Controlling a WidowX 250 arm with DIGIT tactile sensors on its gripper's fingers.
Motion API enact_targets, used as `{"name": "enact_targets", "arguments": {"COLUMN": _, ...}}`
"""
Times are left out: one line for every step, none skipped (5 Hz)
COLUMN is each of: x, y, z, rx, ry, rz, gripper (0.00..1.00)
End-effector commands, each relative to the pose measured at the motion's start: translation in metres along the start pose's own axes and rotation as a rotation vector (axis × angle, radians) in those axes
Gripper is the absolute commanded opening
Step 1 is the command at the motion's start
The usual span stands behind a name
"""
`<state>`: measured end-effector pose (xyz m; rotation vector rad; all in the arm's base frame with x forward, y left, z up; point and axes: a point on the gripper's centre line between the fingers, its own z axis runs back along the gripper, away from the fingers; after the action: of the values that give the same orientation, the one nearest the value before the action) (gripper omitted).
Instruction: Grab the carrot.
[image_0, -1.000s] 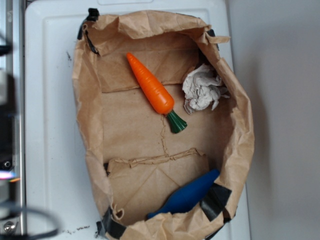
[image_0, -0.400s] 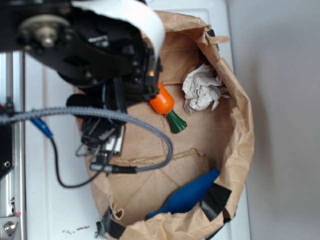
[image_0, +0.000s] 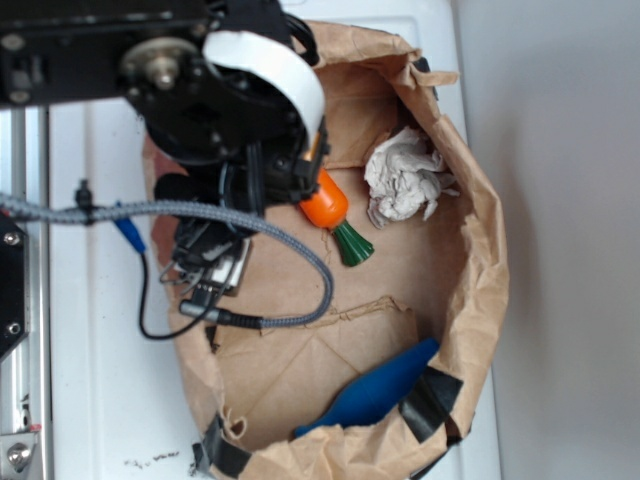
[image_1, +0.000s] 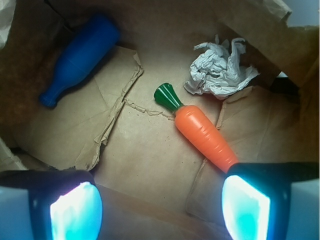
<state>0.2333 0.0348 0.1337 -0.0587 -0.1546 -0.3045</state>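
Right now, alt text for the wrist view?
Glossy orange plastic toy carrot with green stem lies on the brown paper bag floor, its tip behind one finger of the open gripper. Crumpled white paper ball sits beyond; blue bottle-shaped toy upper left.

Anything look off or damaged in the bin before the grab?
Mostly cosmetic. The brown paper liner is creased and torn along its floor seams, and a crumpled white paper ball lies right beside the carrot near its stem end. The blue toy lies on its side, well clear. The pincer is open above the carrot's tip.
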Motion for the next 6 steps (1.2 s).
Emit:
{"name": "enact_targets", "arguments": {"x": 0.003, "y": 0.005, "z": 0.008, "rx": 0.019, "ry": -0.026, "rz": 0.017, "gripper": 1.0}}
{"name": "enact_targets", "arguments": {"x": 0.004, "y": 0.016, "z": -0.025, "rx": 0.04, "ry": -0.054, "rz": 0.018, "gripper": 1.0}}
{"name": "enact_targets", "arguments": {"x": 0.004, "y": 0.022, "z": -0.046, "rx": 0.068, "ry": -0.071, "rz": 0.023, "gripper": 1.0}}
{"name": "enact_targets", "arguments": {"x": 0.004, "y": 0.035, "z": -0.063, "rx": 0.042, "ry": -0.057, "rz": 0.012, "gripper": 1.0}}
{"name": "enact_targets", "arguments": {"x": 0.015, "y": 0.048, "z": -0.084, "rx": 0.047, "ry": -0.028, "rz": 0.018, "gripper": 1.0}}
{"name": "enact_targets", "arguments": {"x": 0.028, "y": 0.054, "z": -0.103, "rx": 0.039, "ry": -0.009, "rz": 0.018, "gripper": 1.0}}
